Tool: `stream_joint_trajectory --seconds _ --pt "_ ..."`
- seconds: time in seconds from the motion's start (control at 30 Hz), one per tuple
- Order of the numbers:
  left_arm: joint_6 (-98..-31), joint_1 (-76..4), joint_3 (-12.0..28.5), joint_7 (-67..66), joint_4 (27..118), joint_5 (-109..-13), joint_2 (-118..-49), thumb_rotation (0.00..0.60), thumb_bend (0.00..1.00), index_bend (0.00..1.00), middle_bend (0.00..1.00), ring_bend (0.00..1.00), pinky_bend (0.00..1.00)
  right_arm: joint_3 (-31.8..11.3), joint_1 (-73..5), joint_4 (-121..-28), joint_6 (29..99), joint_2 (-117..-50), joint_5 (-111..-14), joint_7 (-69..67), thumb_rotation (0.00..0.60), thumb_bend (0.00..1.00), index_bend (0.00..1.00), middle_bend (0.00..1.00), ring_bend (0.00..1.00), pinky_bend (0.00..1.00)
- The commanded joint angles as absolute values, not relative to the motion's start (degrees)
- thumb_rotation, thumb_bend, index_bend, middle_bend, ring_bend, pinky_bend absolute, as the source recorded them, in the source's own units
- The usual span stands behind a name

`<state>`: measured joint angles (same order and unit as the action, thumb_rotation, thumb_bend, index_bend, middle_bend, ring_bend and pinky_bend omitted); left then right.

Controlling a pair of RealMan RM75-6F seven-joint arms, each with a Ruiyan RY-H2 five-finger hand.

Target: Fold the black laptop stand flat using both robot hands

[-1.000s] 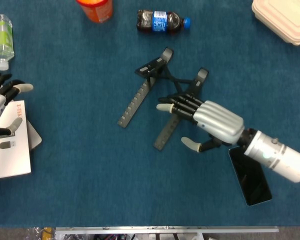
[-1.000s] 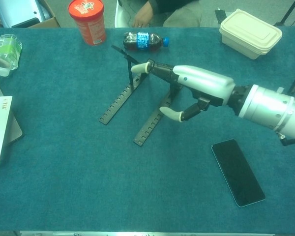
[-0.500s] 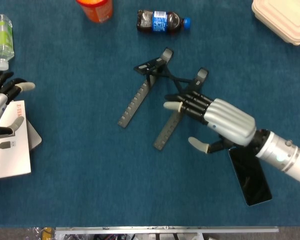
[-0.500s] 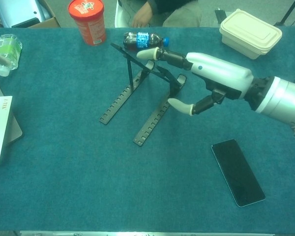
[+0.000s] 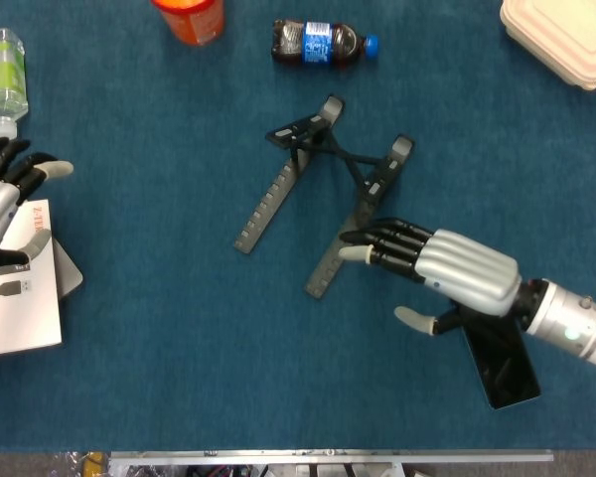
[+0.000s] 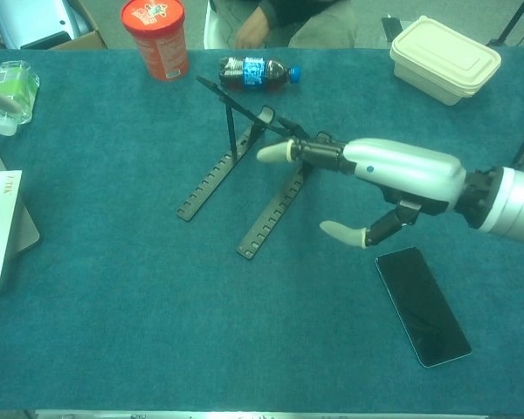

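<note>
The black laptop stand (image 5: 313,189) (image 6: 244,179) stands unfolded in the middle of the blue table, its two notched rails splayed toward the front and its support arms raised at the back. My right hand (image 5: 447,273) (image 6: 389,179) hovers open just right of the stand's right rail, fingers stretched toward it, thumb spread below, holding nothing. My left hand (image 5: 5,199) is at the far left edge, open, fingers over a white booklet, far from the stand. In the chest view only a fingertip of the left hand shows, at the left edge.
A black phone (image 5: 502,358) (image 6: 422,304) lies under my right wrist. A cola bottle (image 5: 321,43) lies and an orange canister (image 6: 155,37) stands behind the stand. A cream lunchbox (image 6: 445,57) sits back right. A green bottle (image 5: 0,75) and a white booklet (image 5: 20,288) lie left.
My right hand has drawn back toward the front right, fingertips still over the stand's right rail. The left hand has barely shifted. The stand has stayed in place.
</note>
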<state>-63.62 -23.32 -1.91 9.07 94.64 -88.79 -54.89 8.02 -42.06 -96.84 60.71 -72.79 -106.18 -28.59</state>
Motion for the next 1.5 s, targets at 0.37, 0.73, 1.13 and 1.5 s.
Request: stream_joint_trajectory --seconds 0.37,0.73,1.13,1.5 --pt "-64.21 -22.88 -2.01 8.96 95.01 -89.1 -54.53 0.6 0.36 0.19 0.17 0.06 0.03 6.77 -43.81 -86.43 51.78 -80.54 -98.76 -25.91 0.6 0.42 0.0 0.0 0.0 0.0" --pt "-64.3 -22.92 -1.97 9.52 94.57 -89.57 -55.08 0.6 0.36 0.19 0.17 0.06 0.03 5.46 -44.11 -77.35 49.21 -87.13 -95.04 -26.2 0.6 0.42 0.0 0.0 0.0 0.0" --pt "-64.15 -23.0 -2.07 9.87 94.04 -89.93 -55.48 0.6 0.36 0.19 0.17 0.06 0.03 5.21 -42.38 -79.04 53.44 -84.46 -94.77 -25.35 0.6 0.42 0.0 0.0 0.0 0.0" --pt "-64.14 -23.08 -2.11 9.86 94.03 -90.1 -55.72 0.6 0.36 0.19 0.17 0.06 0.03 4.32 -40.62 -81.11 56.49 -82.31 -93.75 -22.97 0.6 0.42 0.0 0.0 0.0 0.0"
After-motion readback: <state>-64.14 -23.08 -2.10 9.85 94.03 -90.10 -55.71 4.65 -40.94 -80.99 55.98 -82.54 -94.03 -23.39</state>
